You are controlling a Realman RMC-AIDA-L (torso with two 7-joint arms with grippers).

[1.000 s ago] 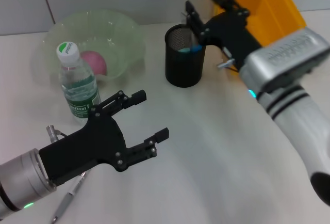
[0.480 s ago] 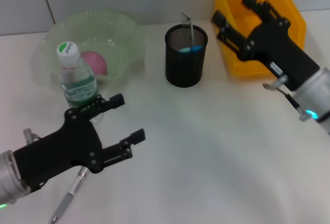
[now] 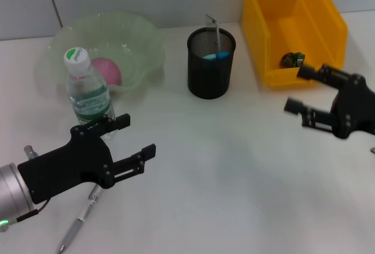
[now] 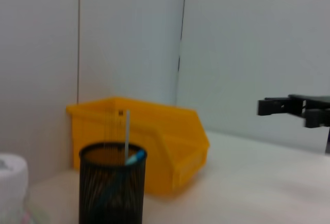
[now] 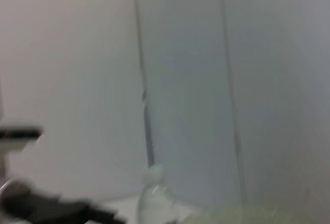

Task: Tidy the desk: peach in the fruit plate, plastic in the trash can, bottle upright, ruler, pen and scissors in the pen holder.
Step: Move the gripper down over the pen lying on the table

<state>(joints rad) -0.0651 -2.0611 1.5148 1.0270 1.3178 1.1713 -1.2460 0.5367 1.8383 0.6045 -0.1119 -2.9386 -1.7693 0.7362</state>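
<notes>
The pink peach [image 3: 106,70] lies in the green fruit plate [image 3: 135,34]. In front of it the bottle [image 3: 88,93] stands upright. The black mesh pen holder [image 3: 210,69] has a thin ruler [image 3: 216,31] and blue-handled scissors [image 3: 214,56] in it. The pen [image 3: 79,225] lies on the table near the front left edge. A piece of green plastic [image 3: 292,59] rests in the yellow trash can [image 3: 275,8]. My left gripper [image 3: 136,134] hovers open just right of the bottle and above the pen. My right gripper [image 3: 297,89] is open and empty, in front of the trash can.
The left wrist view shows the pen holder [image 4: 112,188], the yellow trash can [image 4: 165,136] behind it and the right gripper [image 4: 296,108] farther off. A white wall runs along the back of the table [image 3: 234,166].
My right gripper has drawn back from the pen holder to the right and front, leaving the ruler standing in it. My left arm has pulled back toward the near left.
</notes>
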